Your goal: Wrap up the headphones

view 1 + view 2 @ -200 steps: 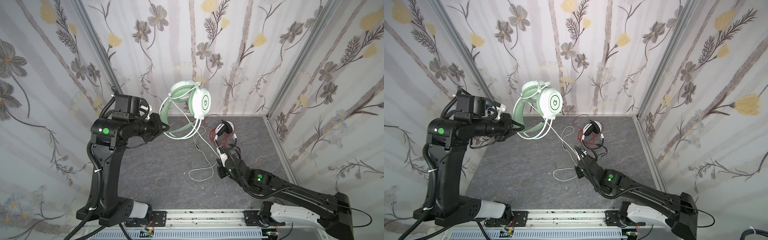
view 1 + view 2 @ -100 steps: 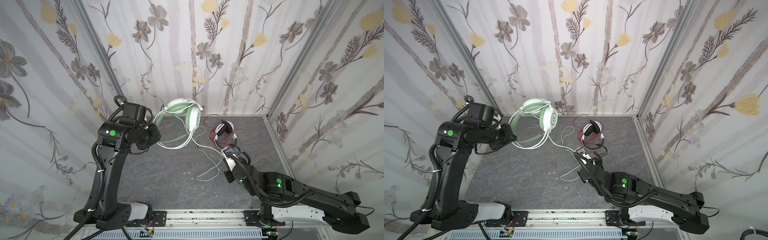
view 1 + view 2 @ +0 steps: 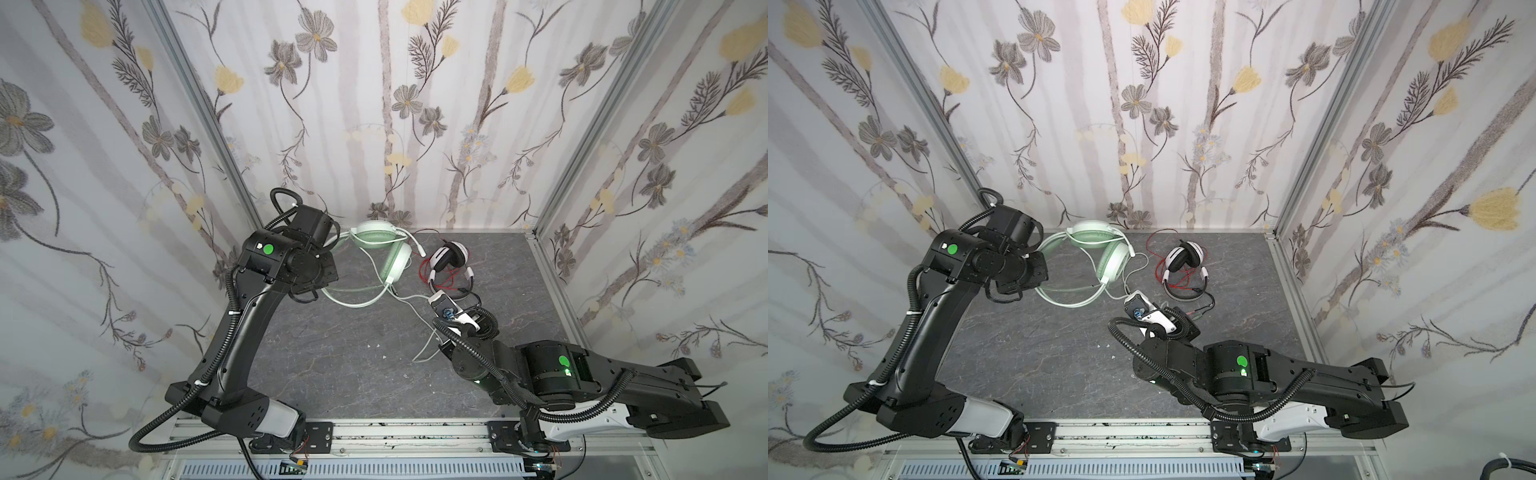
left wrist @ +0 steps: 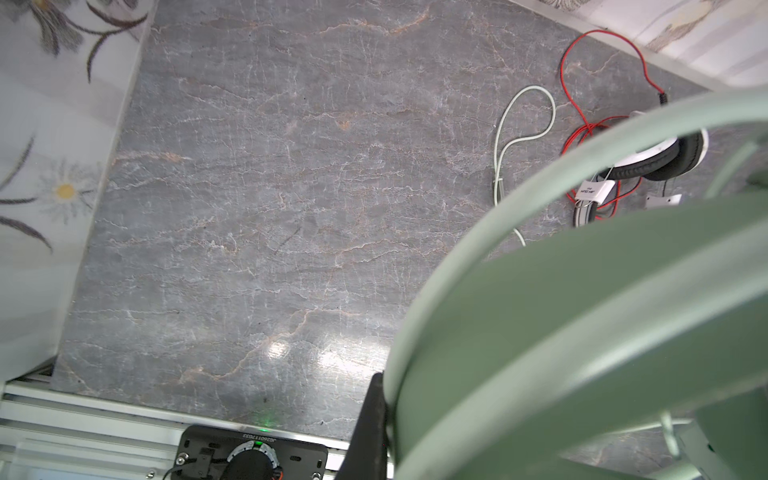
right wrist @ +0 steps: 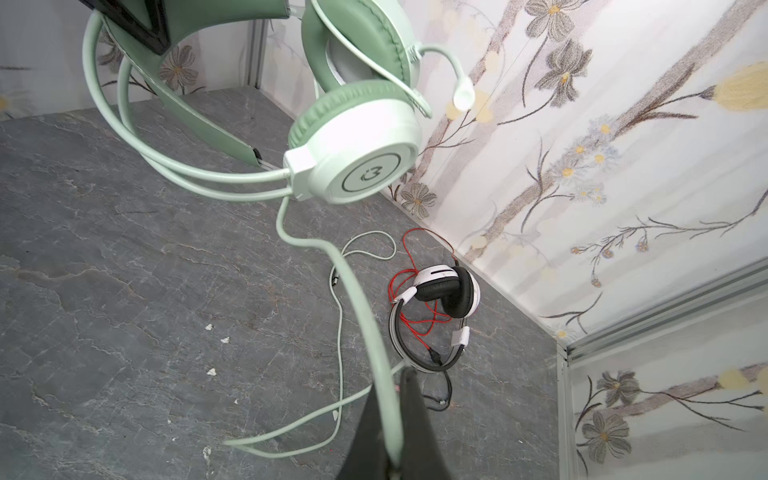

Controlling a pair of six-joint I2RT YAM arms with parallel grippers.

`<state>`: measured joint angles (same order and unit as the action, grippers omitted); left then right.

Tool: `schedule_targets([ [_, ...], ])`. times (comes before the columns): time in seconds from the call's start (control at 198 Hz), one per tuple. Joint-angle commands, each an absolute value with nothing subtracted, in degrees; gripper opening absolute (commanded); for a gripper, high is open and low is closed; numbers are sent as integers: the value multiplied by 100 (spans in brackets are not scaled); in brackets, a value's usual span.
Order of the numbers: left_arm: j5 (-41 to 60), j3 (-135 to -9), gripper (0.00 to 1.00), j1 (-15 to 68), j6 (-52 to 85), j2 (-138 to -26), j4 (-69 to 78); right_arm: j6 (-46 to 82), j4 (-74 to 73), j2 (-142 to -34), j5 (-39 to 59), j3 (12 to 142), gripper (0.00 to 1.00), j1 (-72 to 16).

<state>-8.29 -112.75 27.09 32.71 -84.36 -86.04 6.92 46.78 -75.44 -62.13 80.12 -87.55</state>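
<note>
**Step in hand:** winding the cord of the mint-green headset (image 5: pixel 357 166). The left hand (image 4: pixel 384 399) was closed on its headband and held it clear of the bench (image 3: pixel 332 365), near the back wall (image 3: pixel 415 124). The right hand (image 5: pixel 392 432) was closed on the pale green cord (image 5: pixel 361 299) some way down from the nearer ear cup. The rest of the cord trailed in loose loops on the bench. Cord was already seen passing across the ear cups and around the headset, so the wrapping was judged under way. The white-and-black headset (image 3: pixel 449 257) lay untouched on the bench toward the back right, its red cord (image 5: pixel 419 328) tangled through its band.

**Next move, as judged:** the right hand would need to carry the cord around the headband or cups while the left hand held the frame steady. It would also need to feed slack so that the loose end followed freely. The microphone boom (image 5: pixel 463 93) projected from one cup and could snag a pass.

**Clearances:** the held headset sat close to the back wall, and the left arm close to the left wall (image 3: pixel 124 208), which left little room on that side. The white-and-black headset lay just beside the right hand, with its red cord near the trailing loops, so entanglement was a risk. The middle and front of the bench stood open.
</note>
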Motion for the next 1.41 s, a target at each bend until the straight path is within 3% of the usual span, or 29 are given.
schedule_targets([
  [0.0, -1698, -11528, 0, 3063, 3194, -8616, -8782, 448, 4778, -7704, -6744, 8070, 1, -8792],
  [0.318, -3014, -12246, 0, 4012, 2855, -9406, -9855, 2, 4788, -7814, -6855, 7968, 2, -8784],
  [0.636, -3477, -12566, 0, 4781, 2395, -9771, -10186, -1079, 4323, -7435, -6347, 7420, 1, -8538],
  [0.948, -4108, -12164, 0, 4847, 2732, -9599, -10213, -1165, 4384, -7151, -5408, 7477, 0, -8325],
  [1.407, -3999, -12199, 0, 4853, 2511, -9548, -10187, -1189, 4135, -6940, -4711, 7538, 0, -7841],
])
